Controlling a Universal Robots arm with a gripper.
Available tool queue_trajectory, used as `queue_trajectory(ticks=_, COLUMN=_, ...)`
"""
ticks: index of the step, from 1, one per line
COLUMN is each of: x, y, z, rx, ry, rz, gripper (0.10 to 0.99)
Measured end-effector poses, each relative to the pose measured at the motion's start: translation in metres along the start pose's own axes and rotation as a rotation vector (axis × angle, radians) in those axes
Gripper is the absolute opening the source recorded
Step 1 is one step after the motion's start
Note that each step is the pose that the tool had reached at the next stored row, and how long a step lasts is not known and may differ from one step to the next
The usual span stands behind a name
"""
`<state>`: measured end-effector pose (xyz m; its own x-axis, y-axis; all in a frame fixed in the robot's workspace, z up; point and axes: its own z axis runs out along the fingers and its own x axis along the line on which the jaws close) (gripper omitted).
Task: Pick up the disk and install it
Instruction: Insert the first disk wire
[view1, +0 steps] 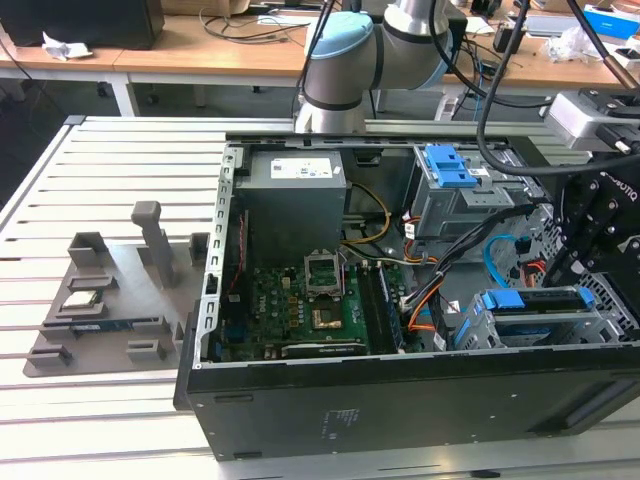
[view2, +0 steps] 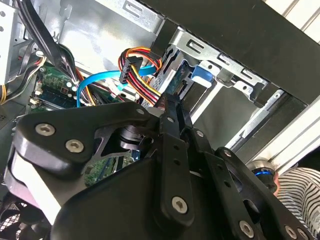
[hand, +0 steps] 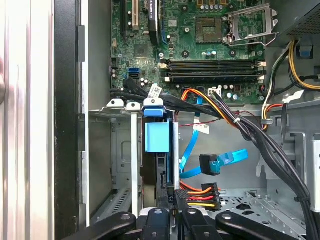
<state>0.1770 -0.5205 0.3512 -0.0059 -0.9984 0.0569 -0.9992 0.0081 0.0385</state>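
The disk stands on edge in its bright blue frame inside the grey drive cage at the case's front corner, on the exterior view's right. In the first wrist view the disk sits in the cage slot, and its near end runs down to the black fingers. My gripper is shut and empty by that end. The second wrist view looks along my gripper to the disk's blue tab in the cage. In the exterior view my gripper hangs just over the cage.
A bundle of orange, red and black power leads and a blue data cable lie right beside the disk. A grey bay with a blue latch stands farther back. The motherboard covers part of the case floor. A grey parts fixture lies on the table.
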Motion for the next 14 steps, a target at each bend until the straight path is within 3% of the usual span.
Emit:
queue_trajectory(ticks=7, x=0.001, y=0.0, z=0.0001, rx=0.0, ry=0.0001, rz=0.0, gripper=0.165)
queue_trajectory(ticks=12, x=0.004, y=-0.0004, z=0.0021, rx=-0.002, ry=0.0077, rz=0.032, gripper=0.165)
queue_trajectory(ticks=14, x=0.0037, y=-0.0069, z=0.0049, rx=-0.002, ry=0.0083, rz=0.038, gripper=0.165)
